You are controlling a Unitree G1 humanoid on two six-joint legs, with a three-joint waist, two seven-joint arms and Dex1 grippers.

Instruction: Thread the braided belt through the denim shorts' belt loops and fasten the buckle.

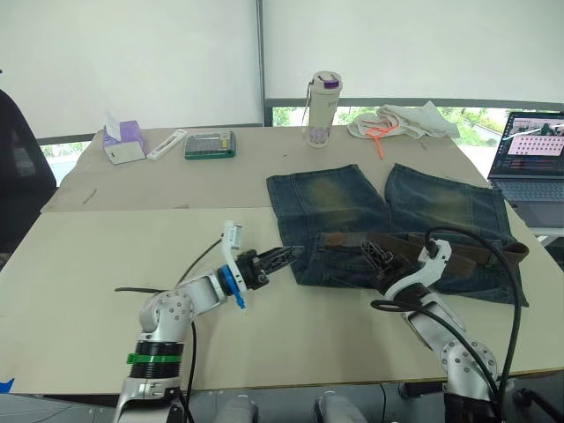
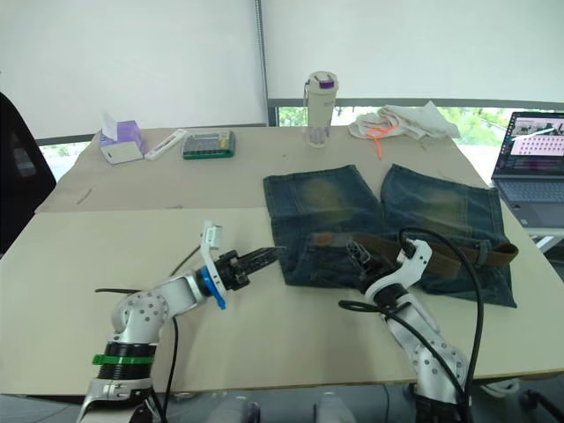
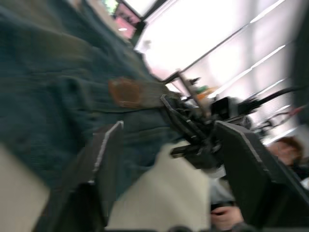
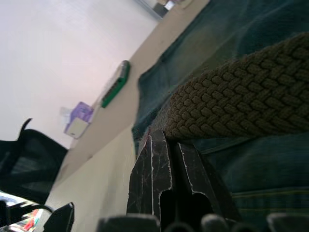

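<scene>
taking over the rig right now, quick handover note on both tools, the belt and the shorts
Left tool: open, empty, at the left end of the waistband of the denim shorts.
Right tool: fingers together at the waistband, beside the braided belt; a grip cannot be confirmed.
Done: belt lies along the waistband, how many loops it passes is unclear.
Left: finish threading, fasten the buckle.

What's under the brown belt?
The denim shorts lie under the braided belt, which runs along their waistband on the table. The waistband strip beneath the belt is covered, so any belt loops there cannot be seen.
</scene>
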